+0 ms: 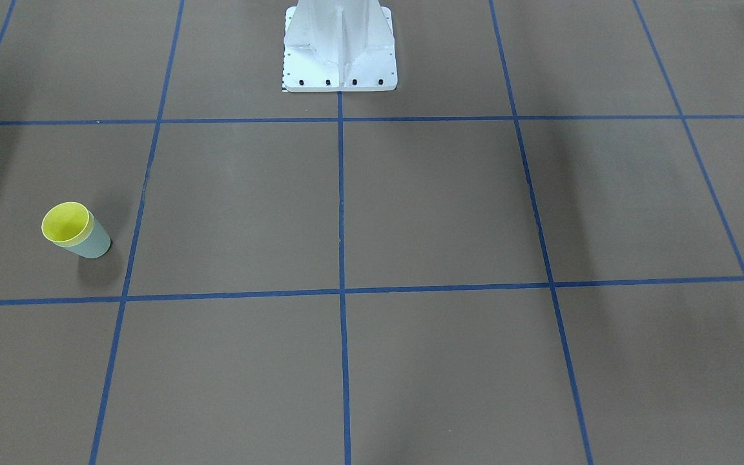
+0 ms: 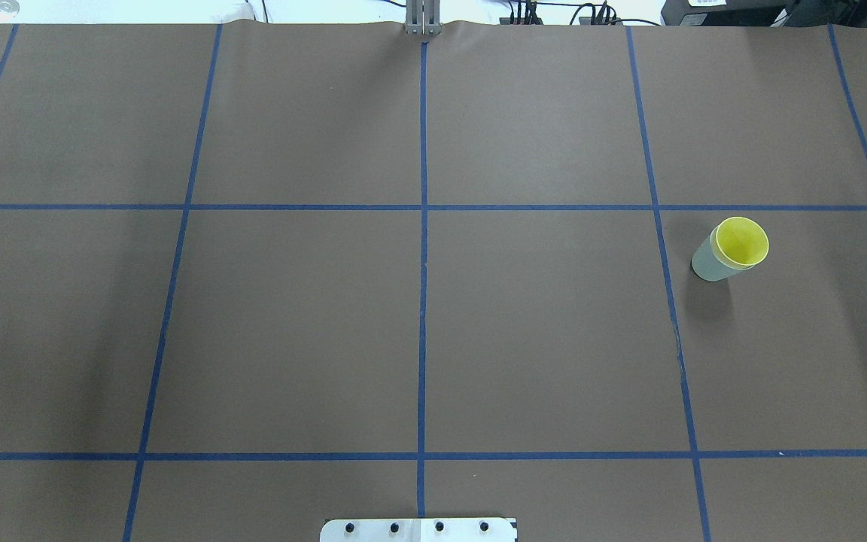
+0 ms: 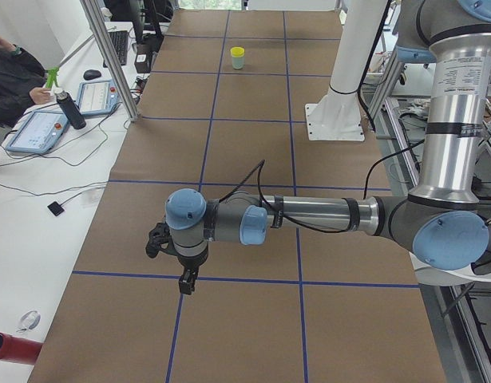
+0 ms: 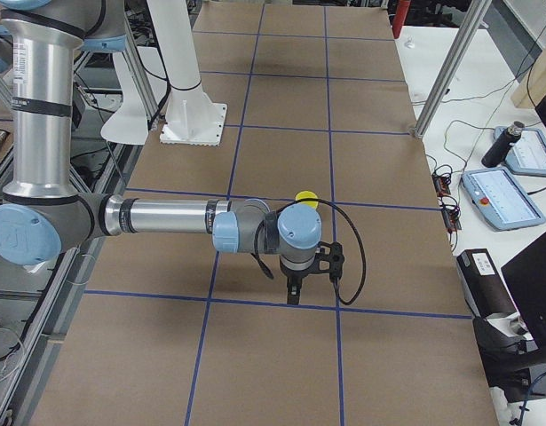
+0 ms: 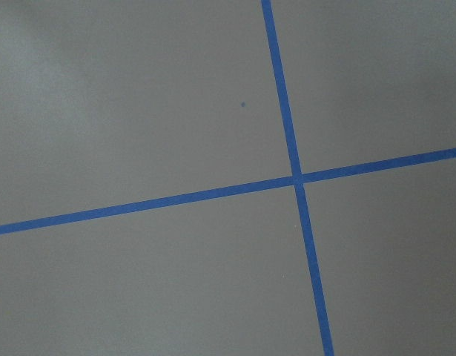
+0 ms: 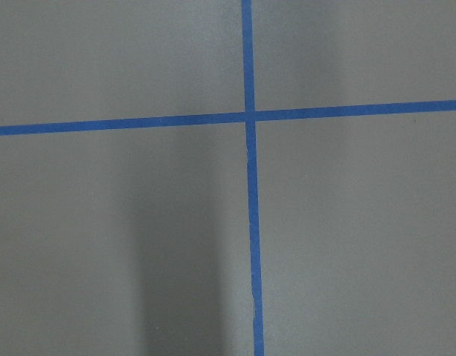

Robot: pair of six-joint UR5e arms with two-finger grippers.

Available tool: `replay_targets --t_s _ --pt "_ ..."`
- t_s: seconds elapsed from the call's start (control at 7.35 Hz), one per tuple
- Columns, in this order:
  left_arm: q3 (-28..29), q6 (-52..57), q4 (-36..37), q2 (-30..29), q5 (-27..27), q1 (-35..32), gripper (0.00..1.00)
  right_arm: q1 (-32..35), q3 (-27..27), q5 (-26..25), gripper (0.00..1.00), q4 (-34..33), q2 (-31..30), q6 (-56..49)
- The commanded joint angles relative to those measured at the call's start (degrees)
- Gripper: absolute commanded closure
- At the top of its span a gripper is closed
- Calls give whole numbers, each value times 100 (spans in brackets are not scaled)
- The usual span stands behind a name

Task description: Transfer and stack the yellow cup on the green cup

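Observation:
The yellow cup (image 1: 65, 223) sits nested inside the green cup (image 1: 92, 244), upright on the brown table, on the robot's right side. In the overhead view the yellow cup (image 2: 742, 242) shows its open mouth and the green cup (image 2: 707, 265) shows below its rim. The stack is small and far in the exterior left view (image 3: 238, 57). No gripper is near it. My left gripper (image 3: 185, 281) and right gripper (image 4: 293, 291) show only in the side views, well above the table. I cannot tell whether they are open or shut. The wrist views show only table.
Blue tape lines (image 2: 423, 301) divide the table into squares. The white robot base (image 1: 340, 51) stands at the table's edge. A side bench carries tablets (image 3: 39, 130) and a bottle (image 3: 69, 108), with a seated person (image 3: 9, 76) beside it.

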Motion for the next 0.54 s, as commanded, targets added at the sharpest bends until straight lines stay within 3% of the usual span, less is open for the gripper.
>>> replay_targets --t_s 0.0,0.41 --pt "5 4 -7 3 -7 0 0 0 1 -9 1 11 12 0" --pt "5 4 -7 -32 -7 0 0 0 1 -9 1 11 4 9"
